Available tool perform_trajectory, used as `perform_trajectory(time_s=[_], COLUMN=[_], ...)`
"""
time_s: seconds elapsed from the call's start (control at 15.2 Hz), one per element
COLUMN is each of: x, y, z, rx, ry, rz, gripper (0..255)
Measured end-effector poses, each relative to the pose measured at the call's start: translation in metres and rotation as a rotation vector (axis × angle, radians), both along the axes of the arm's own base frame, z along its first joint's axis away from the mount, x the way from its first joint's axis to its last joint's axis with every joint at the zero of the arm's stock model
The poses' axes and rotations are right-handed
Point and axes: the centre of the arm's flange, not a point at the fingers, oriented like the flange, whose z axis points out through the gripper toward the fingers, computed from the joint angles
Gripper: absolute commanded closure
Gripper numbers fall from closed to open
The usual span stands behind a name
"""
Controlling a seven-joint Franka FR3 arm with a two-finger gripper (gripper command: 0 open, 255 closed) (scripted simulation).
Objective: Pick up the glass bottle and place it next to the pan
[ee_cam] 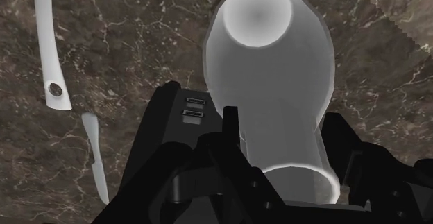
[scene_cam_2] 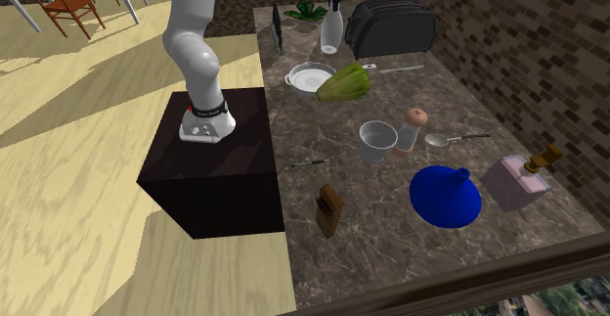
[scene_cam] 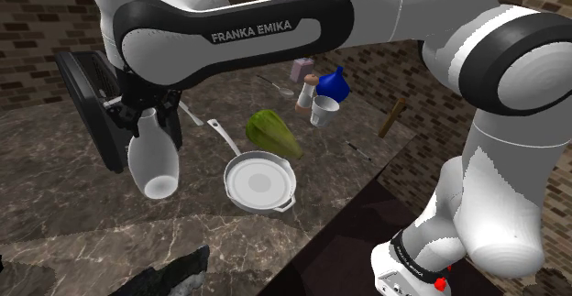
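- Grey-white bottle point(scene_cam: 153, 157), left of centre in the shoulder view, hangs by its neck clear of the counter point(scene_cam: 55, 221); fat base tipped down toward the camera
- gripper point(scene_cam: 147, 115): jaws clamped on the narrow neck; the wrist view has them pressed to both sides of it
- Handling (judged): rigid, smooth, likely slick; the weight sits in the wide body below the grip, so it could swing or slide down; breakable if set down hard
- Hold point: the neck looks like the only part slim enough for the jaws, so the present grip suits
- pan point(scene_cam: 259, 182), lower centre, just right of the bottle; its handle point(scene_cam: 223, 137) runs up-left toward the gripper, close to the path
- knife point(ee_cam: 94, 157) lies on the counter near the handle's tip
- Green lettuce point(scene_cam: 273, 134) by the pan's upper rim; touching or not, cannot tell
- Black toaster point(scene_cam: 92, 102) behind the bottle, left of frame
- cup point(scene_cam: 323, 111) and blue funnel point(scene_cam: 335, 85), upper right, close together
- Bare counter lower left of the pan looks like the free spot
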Motion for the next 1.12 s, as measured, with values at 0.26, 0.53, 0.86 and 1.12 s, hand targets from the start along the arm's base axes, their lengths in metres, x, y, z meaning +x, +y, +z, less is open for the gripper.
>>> perform_trajectory(time_s=[0.26, 0.53, 0.86, 1.12], x=[0.000, -0.004, -0.007, -0.008], y=[0.000, -0.001, -0.001, -0.001], z=[0.000, 0.019, 0.048, 0.050], rx=[0.000, 0.001, 0.001, 0.001], ry=[-0.001, -0.001, -0.001, -0.001], rz=[0.000, 0.000, 0.000, 0.000], gripper=[0, 0, 0, 0])
